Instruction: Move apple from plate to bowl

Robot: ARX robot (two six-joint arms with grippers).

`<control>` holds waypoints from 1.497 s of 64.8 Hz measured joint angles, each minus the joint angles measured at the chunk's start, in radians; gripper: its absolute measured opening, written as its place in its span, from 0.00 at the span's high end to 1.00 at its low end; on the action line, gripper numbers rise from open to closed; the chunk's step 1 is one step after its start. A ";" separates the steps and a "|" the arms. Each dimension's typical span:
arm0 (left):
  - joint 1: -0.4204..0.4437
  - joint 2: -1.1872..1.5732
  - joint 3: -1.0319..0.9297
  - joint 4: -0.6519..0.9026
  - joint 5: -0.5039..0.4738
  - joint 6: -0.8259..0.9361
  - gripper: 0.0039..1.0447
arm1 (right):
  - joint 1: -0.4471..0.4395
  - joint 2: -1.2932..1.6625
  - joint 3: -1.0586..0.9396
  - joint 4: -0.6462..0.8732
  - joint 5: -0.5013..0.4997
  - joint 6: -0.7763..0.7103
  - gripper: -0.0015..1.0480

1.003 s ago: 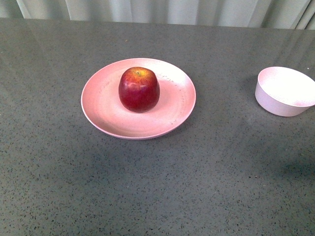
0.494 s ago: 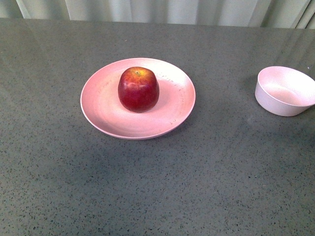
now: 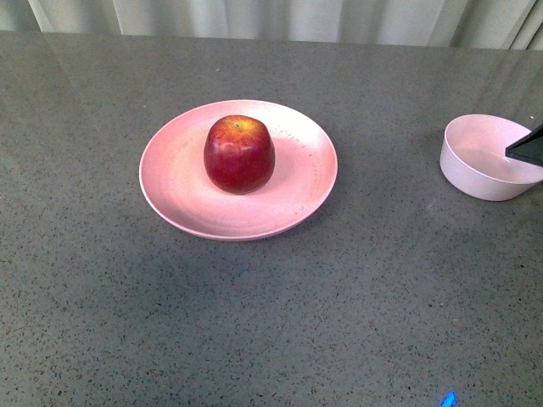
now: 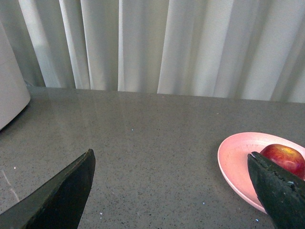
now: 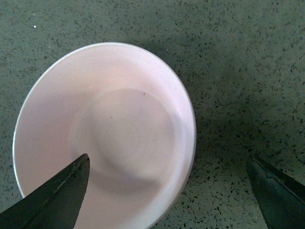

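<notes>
Both w/ jaws apart: right gripper (image 5: pixel 167 160) over bowl (image 5: pixel 109 124); left gripper (image 4: pixel 170 153) held high, well away from plate (image 4: pixel 233 157) w/ apple (image 4: pixel 286 158), not touching.

A grey, dark-speckled tabletop (image 3: pixel 254 322) carries two dishes. A wide, shallow pink plate (image 3: pixel 174 182) rests flat near its middle, and a small, deep, pale pink-white bowl (image 3: pixel 477 176) stands upright well apart to the right, near the front view's edge. The surface shows a faint sheen toward its far edge.
</notes>
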 joint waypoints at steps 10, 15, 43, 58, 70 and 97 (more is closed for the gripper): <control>0.000 0.000 0.000 0.000 0.000 0.000 0.08 | 0.001 0.019 0.017 -0.017 0.009 0.039 0.38; 0.000 0.000 0.000 0.000 0.000 0.000 0.08 | 0.001 0.022 0.024 -0.026 0.007 0.065 0.48; 0.000 0.000 0.000 0.000 0.000 0.000 0.08 | 0.069 0.002 0.027 -0.070 -0.032 0.171 0.98; 0.000 0.000 0.000 0.000 0.000 0.000 0.08 | 0.159 -0.021 0.011 -0.073 -0.031 0.187 0.98; 0.000 0.000 0.000 0.000 0.000 0.000 0.08 | 0.180 -0.021 0.008 -0.094 -0.008 0.187 0.98; 0.000 0.000 0.000 0.000 0.000 0.000 0.08 | 0.198 -0.012 0.007 -0.121 -0.002 0.180 0.75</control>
